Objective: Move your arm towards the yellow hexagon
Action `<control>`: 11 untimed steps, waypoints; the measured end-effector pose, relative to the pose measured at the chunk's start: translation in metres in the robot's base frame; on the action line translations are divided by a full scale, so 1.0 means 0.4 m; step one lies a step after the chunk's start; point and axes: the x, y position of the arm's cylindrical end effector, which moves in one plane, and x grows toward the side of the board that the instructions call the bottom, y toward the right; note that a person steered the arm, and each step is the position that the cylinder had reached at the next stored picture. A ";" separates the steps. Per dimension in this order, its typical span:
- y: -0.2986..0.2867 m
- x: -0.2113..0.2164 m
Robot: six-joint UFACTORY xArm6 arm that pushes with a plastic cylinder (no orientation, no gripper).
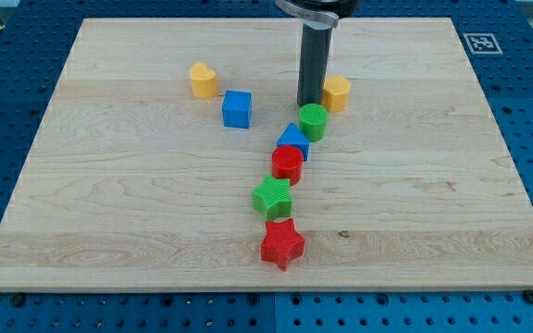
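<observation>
Wooden table [109, 222] on blue pegboard | my tip [310, 104] just left of yellow hexagon [337, 93], near touching, upper centre | no gripper, bare rod | green cylinder [313, 121] directly below tip | chain down: blue triangle [293, 141], red cylinder [287, 163], green star [272, 197], red star [282, 243] | blue cube [237, 108], yellow heart [204, 80] at left | wide bare wood along both side edges
</observation>
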 end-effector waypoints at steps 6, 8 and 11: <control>-0.019 -0.005; -0.020 -0.054; 0.258 -0.152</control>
